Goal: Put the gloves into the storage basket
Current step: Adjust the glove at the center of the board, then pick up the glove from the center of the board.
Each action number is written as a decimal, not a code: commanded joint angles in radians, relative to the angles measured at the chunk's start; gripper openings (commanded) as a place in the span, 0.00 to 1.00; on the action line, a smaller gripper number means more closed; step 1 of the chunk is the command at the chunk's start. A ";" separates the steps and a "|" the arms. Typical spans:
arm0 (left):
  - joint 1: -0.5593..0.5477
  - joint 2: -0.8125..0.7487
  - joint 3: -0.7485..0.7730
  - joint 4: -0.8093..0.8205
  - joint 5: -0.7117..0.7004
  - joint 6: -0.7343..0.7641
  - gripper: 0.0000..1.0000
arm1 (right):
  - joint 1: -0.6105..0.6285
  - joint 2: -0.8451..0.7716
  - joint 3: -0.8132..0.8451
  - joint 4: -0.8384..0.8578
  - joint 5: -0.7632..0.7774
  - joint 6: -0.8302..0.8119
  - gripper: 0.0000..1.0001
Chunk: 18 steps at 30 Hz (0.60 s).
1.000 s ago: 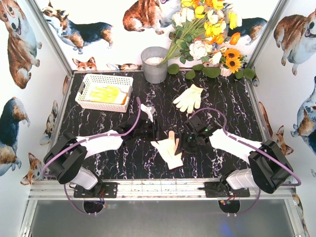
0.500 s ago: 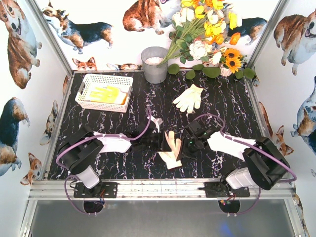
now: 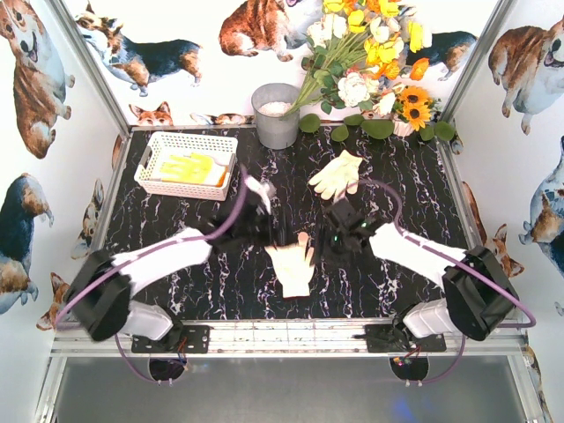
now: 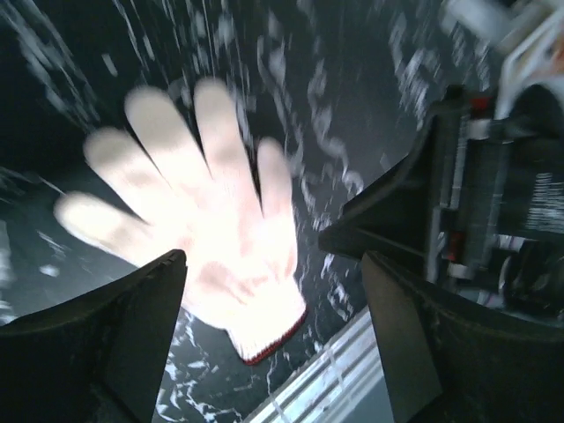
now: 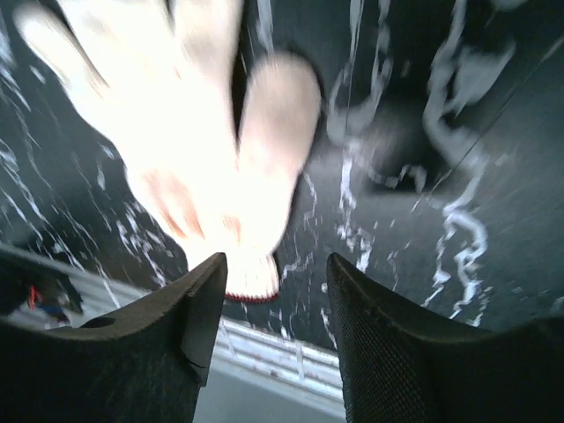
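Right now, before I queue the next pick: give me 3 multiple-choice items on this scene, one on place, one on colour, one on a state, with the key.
1. Where does the cream glove nearest the arm bases lie?
A. in the white lattice basket
B. on the black marble tabletop, near its middle
C. in the grey bucket

2. What colour is the glove that shows in the basket?
A. yellow
B. blue
C. black

3. How does the left gripper stand?
A. shut on a glove
B. shut, empty
C. open, holding nothing

Key:
1. B: the cream glove lies flat on the black marble tabletop.
2. A: a yellow glove lies inside the white lattice basket.
3. C: the left wrist view shows the left gripper with its jaws apart above the glove, nothing between them.
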 commanded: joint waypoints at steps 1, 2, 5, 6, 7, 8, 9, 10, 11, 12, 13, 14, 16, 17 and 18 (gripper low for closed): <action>0.124 -0.150 0.154 -0.292 -0.086 0.172 0.78 | -0.090 0.004 0.140 -0.033 0.186 -0.163 0.53; 0.185 -0.180 0.167 -0.332 -0.090 0.203 0.81 | -0.132 0.019 0.156 -0.011 0.169 -0.179 0.54; 0.344 -0.248 0.210 -0.444 -0.093 0.318 0.85 | -0.252 0.060 0.201 0.026 0.139 -0.230 0.55; 0.395 -0.269 0.226 -0.472 -0.103 0.351 0.90 | -0.287 0.072 0.218 0.022 0.144 -0.254 0.56; 0.451 -0.289 0.228 -0.489 -0.109 0.380 0.93 | -0.335 0.083 0.234 0.021 0.147 -0.274 0.56; 0.510 -0.306 0.226 -0.498 -0.098 0.406 0.94 | -0.369 0.092 0.244 0.032 0.147 -0.296 0.57; 0.569 -0.321 0.222 -0.501 -0.076 0.428 0.94 | -0.398 0.102 0.251 0.047 0.144 -0.312 0.60; 0.632 -0.330 0.218 -0.502 -0.043 0.452 0.94 | -0.424 0.117 0.263 0.062 0.139 -0.327 0.60; 0.687 -0.334 0.215 -0.502 -0.012 0.475 0.94 | -0.443 0.133 0.282 0.070 0.137 -0.347 0.61; 0.743 -0.333 0.213 -0.502 0.015 0.502 0.95 | -0.453 0.158 0.303 0.073 0.149 -0.365 0.62; 0.792 -0.331 0.211 -0.501 0.035 0.528 0.95 | -0.460 0.184 0.332 0.070 0.163 -0.385 0.63; 0.838 -0.324 0.210 -0.499 0.052 0.552 0.95 | -0.466 0.217 0.365 0.060 0.169 -0.408 0.63; 0.909 -0.313 0.205 -0.488 0.046 0.573 0.95 | -0.472 0.302 0.460 0.018 0.179 -0.438 0.63; 0.931 -0.311 0.201 -0.478 0.025 0.570 0.95 | -0.475 0.341 0.499 -0.017 0.176 -0.445 0.63; 0.949 -0.316 0.191 -0.460 0.018 0.568 0.95 | -0.477 0.373 0.538 -0.036 0.177 -0.451 0.63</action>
